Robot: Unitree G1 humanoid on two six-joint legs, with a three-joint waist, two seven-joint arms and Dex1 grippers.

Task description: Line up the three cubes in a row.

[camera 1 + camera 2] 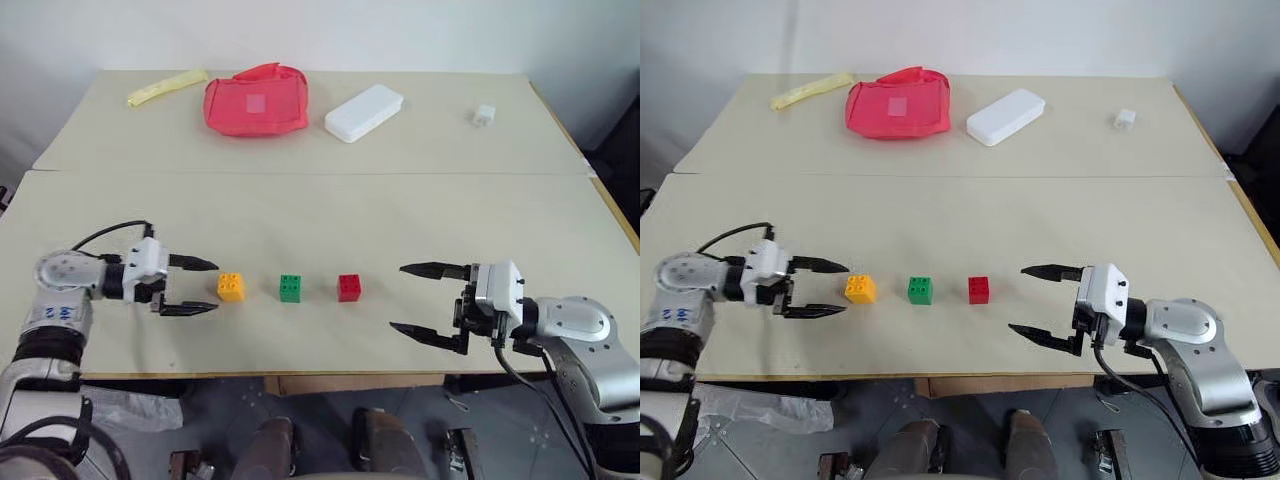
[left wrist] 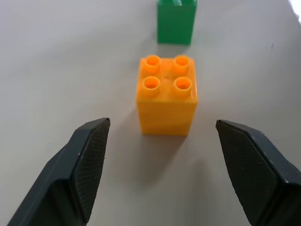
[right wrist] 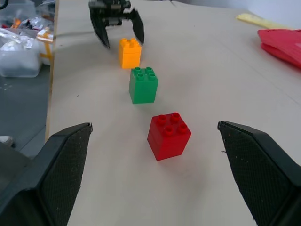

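Three studded cubes stand in a row near the table's front edge: an orange-yellow cube on the left, a green cube in the middle, a red cube on the right. My left gripper is open just left of the orange-yellow cube, which stands free on the table beyond its fingertips. My right gripper is open too, some way right of the red cube, with nothing between its fingers. The right wrist view looks along the whole row toward the left gripper.
At the back of the table lie a yellow strip, a red pouch, a large white case and a small white block. A seam crosses the table behind the cubes. The front edge runs close below both grippers.
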